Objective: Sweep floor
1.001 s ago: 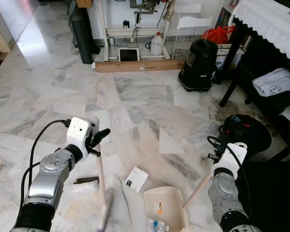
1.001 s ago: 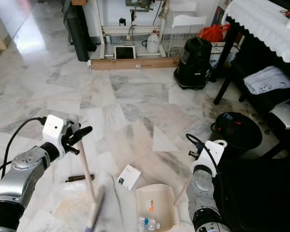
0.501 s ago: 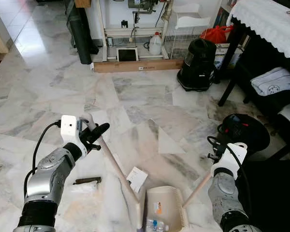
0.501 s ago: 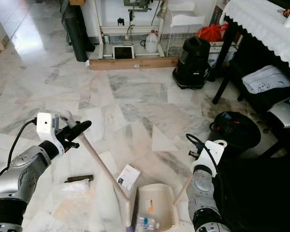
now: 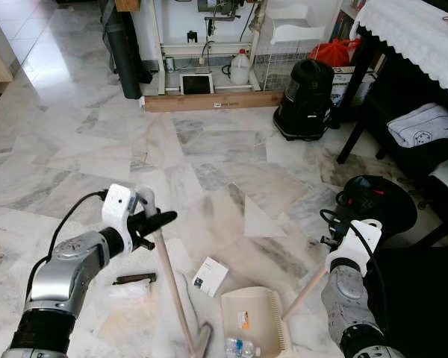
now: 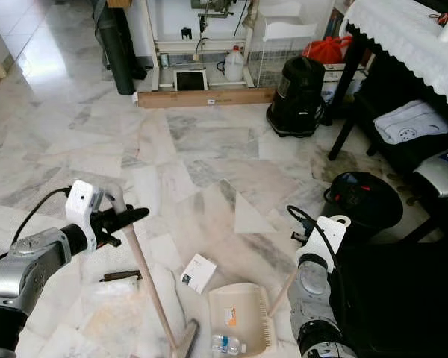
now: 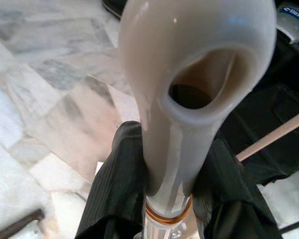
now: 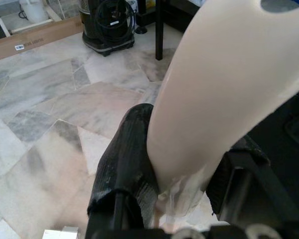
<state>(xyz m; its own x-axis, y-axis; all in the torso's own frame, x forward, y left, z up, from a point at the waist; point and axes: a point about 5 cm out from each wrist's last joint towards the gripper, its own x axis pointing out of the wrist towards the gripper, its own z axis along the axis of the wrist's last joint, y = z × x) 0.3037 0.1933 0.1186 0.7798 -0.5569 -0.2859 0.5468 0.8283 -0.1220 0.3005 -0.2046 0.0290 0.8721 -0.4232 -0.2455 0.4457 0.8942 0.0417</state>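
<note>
Marble floor (image 5: 209, 142); left claw (image 5: 155, 221) clamping broom (image 5: 172, 291), dustpan (image 5: 257, 321) nearby.

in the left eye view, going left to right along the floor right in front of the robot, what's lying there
Dark brown stick → broom's pale wooden handle, held by the left gripper → white paper card → cream plastic dustpan, its handle in the right gripper.

Two silver jointed arms, each with a white wrist block, black looping cable and ribbed black fingers (image 7: 112, 191).
</note>
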